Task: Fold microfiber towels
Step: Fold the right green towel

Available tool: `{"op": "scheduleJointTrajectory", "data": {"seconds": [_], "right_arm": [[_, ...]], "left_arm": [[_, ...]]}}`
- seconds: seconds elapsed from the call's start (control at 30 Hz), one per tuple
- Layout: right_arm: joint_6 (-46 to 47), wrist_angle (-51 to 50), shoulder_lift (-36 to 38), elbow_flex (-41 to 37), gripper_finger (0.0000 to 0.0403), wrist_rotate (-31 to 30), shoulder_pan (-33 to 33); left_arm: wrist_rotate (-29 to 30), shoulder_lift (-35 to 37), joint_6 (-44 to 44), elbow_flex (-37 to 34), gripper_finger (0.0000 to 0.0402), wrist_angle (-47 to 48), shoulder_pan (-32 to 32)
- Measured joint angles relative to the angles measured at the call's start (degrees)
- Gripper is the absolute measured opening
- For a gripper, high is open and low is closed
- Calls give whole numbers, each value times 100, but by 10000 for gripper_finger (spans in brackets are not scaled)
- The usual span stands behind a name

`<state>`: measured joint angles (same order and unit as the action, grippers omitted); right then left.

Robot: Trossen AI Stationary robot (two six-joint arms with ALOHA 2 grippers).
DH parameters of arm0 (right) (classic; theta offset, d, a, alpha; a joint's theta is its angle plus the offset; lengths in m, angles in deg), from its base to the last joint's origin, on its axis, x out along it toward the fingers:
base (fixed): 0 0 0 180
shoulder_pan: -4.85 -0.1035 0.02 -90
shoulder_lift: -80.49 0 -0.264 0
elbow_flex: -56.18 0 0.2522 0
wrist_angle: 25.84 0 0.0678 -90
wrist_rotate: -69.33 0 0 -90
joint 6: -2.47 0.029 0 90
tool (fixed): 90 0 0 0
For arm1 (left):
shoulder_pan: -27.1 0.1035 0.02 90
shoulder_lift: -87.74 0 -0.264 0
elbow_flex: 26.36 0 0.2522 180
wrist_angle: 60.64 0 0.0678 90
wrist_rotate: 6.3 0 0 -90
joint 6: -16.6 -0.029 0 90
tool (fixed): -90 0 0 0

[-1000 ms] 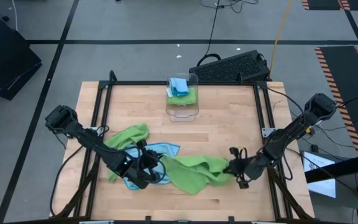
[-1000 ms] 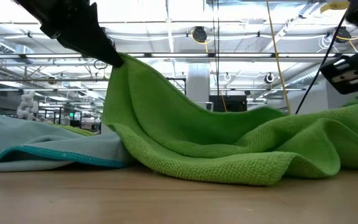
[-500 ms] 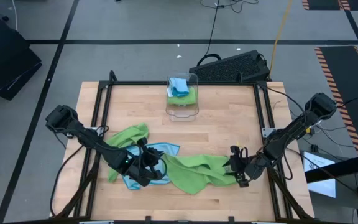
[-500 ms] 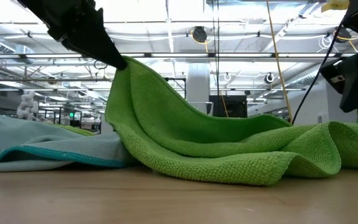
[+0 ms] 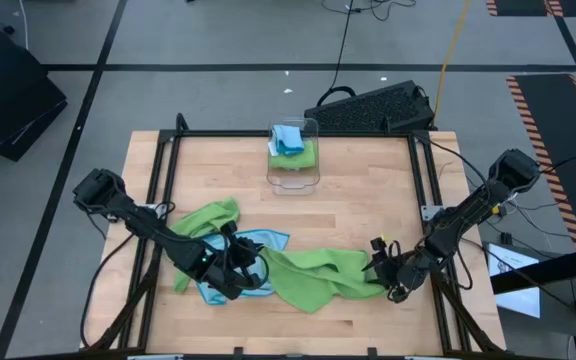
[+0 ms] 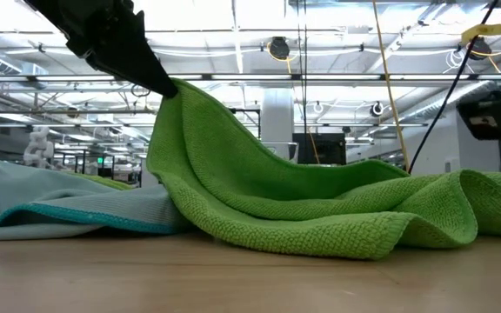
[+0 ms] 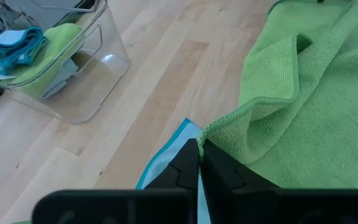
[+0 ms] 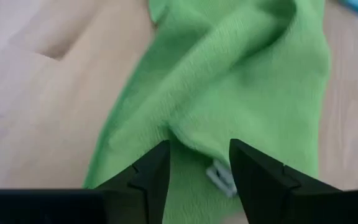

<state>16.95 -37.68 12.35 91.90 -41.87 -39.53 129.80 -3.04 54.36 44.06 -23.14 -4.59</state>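
A lime-green microfiber towel is spread, rumpled, across the lower middle of the high view, on the wooden table. One corner of it is pinched shut in the left gripper and is held raised off the table, as is seen at the upper left of the low view, where the cloth hangs down from the clamped tip in a steep drape. The right gripper is seen with its fingers parted and empty, poised over the opposite end of the same towel, beside a small white tag; nothing is gripped by it.

A light blue towel lies partly under the green one at lower left, and a second green towel is bunched beside it. Folded cloths are stacked in the clear plastic bin at the upper centre.

The step in hand is judged to be the taking of the second corner. It would be done well if the open fingers were lowered onto a single layer at the true corner near the tag, not onto the bunched ridge. Both corners should then be lifted evenly, so that the cloth is drawn flat and the blue towel is not dragged along.
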Motion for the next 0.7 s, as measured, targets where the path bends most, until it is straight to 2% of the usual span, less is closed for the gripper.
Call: {"op": "scheduleJointTrajectory", "data": {"seconds": [0.1, 0.3, 0.5, 0.6, 0.7], "right_arm": [[-424, 208, -38, 0, 155, -103, -2], [-765, 342, -532, 0, 155, -110, 0], [-994, 560, -850, -4, 153, -156, 105], [-1199, 825, -840, -4, 138, -162, 176], [-1320, 994, -828, -4, 106, -151, 195]], "left_arm": [[-1, 0, 7, 0, 18, -2, 0], [-2, 0, 4, 0, 5, -8, 0], [-2, 0, 4, 0, 18, -15, 0], [-5, 0, 0, 0, 8, -11, 0], [-7, 0, 0, 0, 5, -9, 0]]}}
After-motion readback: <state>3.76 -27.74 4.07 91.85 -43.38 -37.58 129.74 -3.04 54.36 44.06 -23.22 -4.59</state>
